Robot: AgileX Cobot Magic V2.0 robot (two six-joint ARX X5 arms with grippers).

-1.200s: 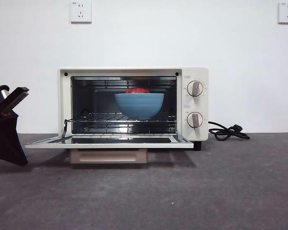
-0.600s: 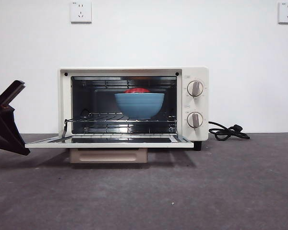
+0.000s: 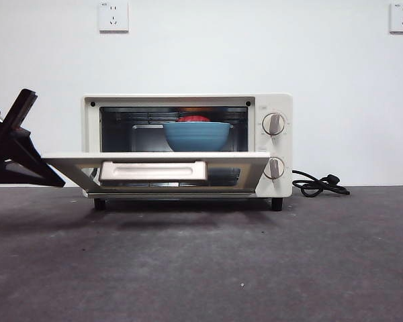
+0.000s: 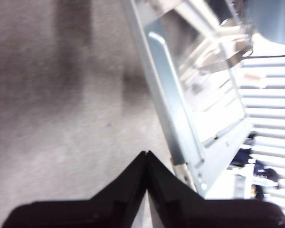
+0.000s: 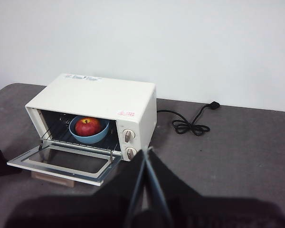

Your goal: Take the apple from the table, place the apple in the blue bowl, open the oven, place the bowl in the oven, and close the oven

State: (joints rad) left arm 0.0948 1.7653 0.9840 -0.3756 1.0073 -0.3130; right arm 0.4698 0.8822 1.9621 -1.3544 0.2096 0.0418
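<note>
Front view: the oven [image 3: 188,144] stands on the table [image 3: 255,261] with its door [image 3: 154,171] raised about halfway; half a second ago the door lay flat and level. The blue bowl [image 3: 197,135] sits on the rack inside the oven, the apple [image 3: 194,119] resting in it with only its red top visible. The left gripper [image 3: 17,144], jaws pressed closed and holding nothing, is at the door's left edge, higher than before. The right gripper [image 5: 146,156] hangs well back above the table, jaws closed and empty. A black cord [image 3: 319,184] lies beside the oven.
</note>
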